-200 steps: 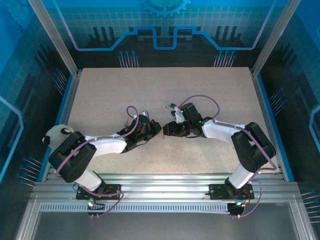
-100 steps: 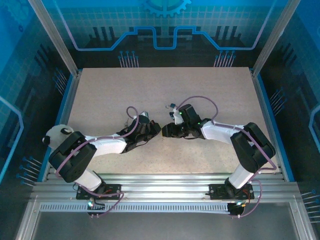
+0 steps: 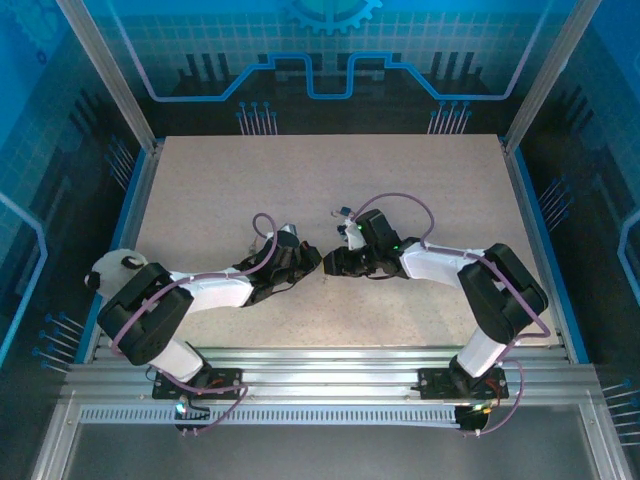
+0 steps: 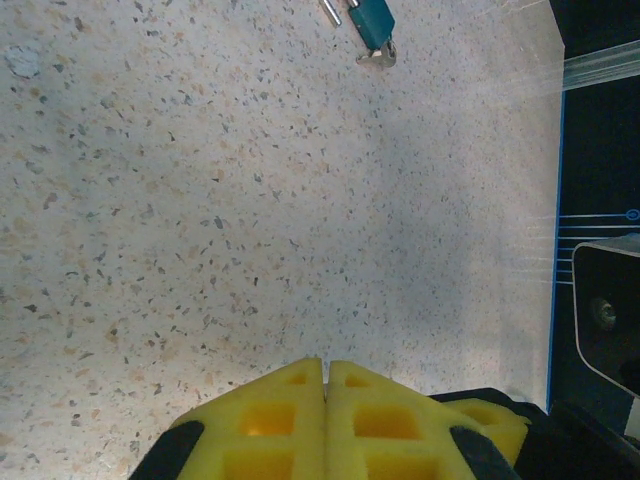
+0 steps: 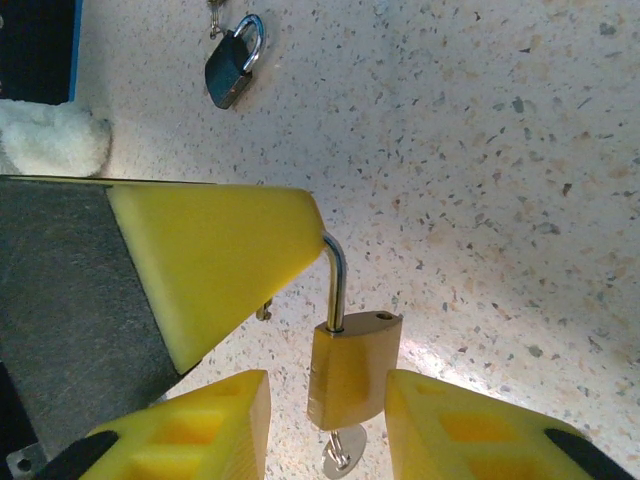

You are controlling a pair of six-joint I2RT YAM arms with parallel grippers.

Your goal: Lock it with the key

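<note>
A brass padlock (image 5: 350,370) hangs upright with its shackle (image 5: 338,280) raised out of the body. My left gripper (image 4: 326,365) is shut on the top of that shackle; one of its yellow fingers (image 5: 220,260) covers the shackle's bend. A silver key (image 5: 340,452) sticks out of the padlock's underside. My right gripper (image 5: 328,390) is open, a finger on each side of the brass body, with a clear gap on the left and a thin one on the right. In the top view both grippers (image 3: 312,258) (image 3: 335,262) meet at the table's middle, hiding the padlock.
A small dark teal padlock (image 5: 235,62) with its own key (image 4: 380,57) lies on the speckled table (image 3: 420,180) just beyond the grippers. A white plush thing (image 3: 115,265) sits by the left arm. Blue rails (image 3: 540,230) edge the table.
My right gripper's fingers have drawn closer together around the brass padlock, and the right arm has edged slightly left. The left gripper has stayed shut and still.
</note>
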